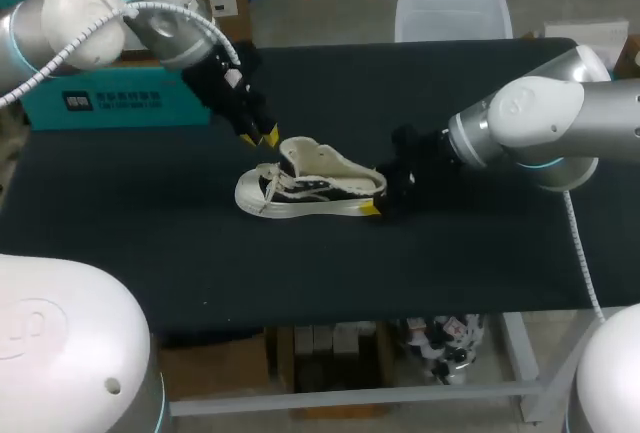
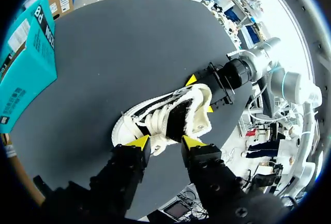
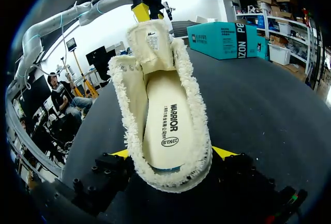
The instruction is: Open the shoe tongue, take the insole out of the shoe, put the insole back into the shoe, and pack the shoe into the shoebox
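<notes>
Black table (image 1: 120,253): shoe (image 1: 310,188), printed insole (image 3: 165,125), heel clamped in right tool (image 3: 171,152).

cream frayed-edge canvas sneaker (image 1: 305,185) sits upright mid-frame, toe pointing left, tongue (image 3: 152,40) lifted, cream insole (image 3: 165,125) lying flat inside; teal cardboard shoebox (image 1: 110,103) at upper left.

The left arm (image 1: 110,3) and right arm (image 1: 560,123) are fat, rounded silver-grey metal segments with thin pale-blue rings at the joints. Behind the left gripper (image 2: 165,142), a white spiral-wrapped cable (image 1: 70,45) loops along its arm, and well behind the right gripper (image 3: 172,152) a thin white cable (image 1: 578,243) trails from the elbow. Both grippers are matt black, blocky housings studded with small screws, each narrowing ahead into two fingers with bright yellow wedge-shaped tips.
</notes>
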You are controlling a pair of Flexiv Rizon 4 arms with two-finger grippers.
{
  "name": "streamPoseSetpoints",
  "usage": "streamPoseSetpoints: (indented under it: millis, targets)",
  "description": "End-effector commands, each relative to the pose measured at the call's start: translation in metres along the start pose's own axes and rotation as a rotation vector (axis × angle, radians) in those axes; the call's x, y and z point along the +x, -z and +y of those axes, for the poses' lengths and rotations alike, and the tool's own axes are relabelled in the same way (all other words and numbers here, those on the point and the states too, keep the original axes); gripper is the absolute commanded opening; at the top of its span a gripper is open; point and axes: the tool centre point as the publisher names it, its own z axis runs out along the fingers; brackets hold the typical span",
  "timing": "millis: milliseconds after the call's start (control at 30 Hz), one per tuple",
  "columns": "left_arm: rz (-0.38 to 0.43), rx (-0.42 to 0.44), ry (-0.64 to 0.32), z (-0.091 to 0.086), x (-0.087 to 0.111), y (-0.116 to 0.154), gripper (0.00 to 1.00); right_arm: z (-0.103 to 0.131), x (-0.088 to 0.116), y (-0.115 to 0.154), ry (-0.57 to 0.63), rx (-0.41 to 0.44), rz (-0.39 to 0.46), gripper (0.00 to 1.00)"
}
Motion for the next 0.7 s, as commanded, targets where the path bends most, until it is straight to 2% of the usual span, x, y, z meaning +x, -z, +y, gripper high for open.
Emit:
streamPoseSetpoints:
  millis: [33,100,200,233,300,367,500,700]
  targets:
    - [0.015,-0.160,-0.107,-0.020,0.010,0.004,0.58,-0.007,-0.002,-0.001,0.000,-0.003,0.003,0.00]
    - [0.012,-0.196,-0.173,-0.025,0.019,0.006,0.57,-0.007,-0.002,-0.001,0.000,-0.003,0.003,0.00]
    - [-0.004,-0.242,-0.287,-0.033,0.032,0.009,0.42,-0.007,-0.002,-0.001,0.000,-0.003,0.003,0.00]
    - [-0.009,-0.260,-0.322,-0.035,0.037,0.010,0.32,-0.007,-0.002,-0.001,0.000,-0.003,0.003,0.00]
    - [-0.032,-0.278,-0.414,-0.041,0.046,0.012,0.00,-0.007,-0.002,-0.001,0.000,-0.003,0.003,0.00]
    - [-0.062,-0.301,-0.507,-0.043,0.054,0.012,0.00,-0.007,-0.002,-0.001,0.000,-0.003,0.003,0.00]
    - [-0.052,-0.353,-0.678,-0.048,0.063,0.009,0.00,-0.007,-0.002,-0.001,0.000,-0.003,0.003,0.00]
    - [-0.083,-0.426,-0.854,-0.037,0.068,-0.009,0.00,-0.007,-0.002,-0.001,0.000,-0.003,0.003,0.00]
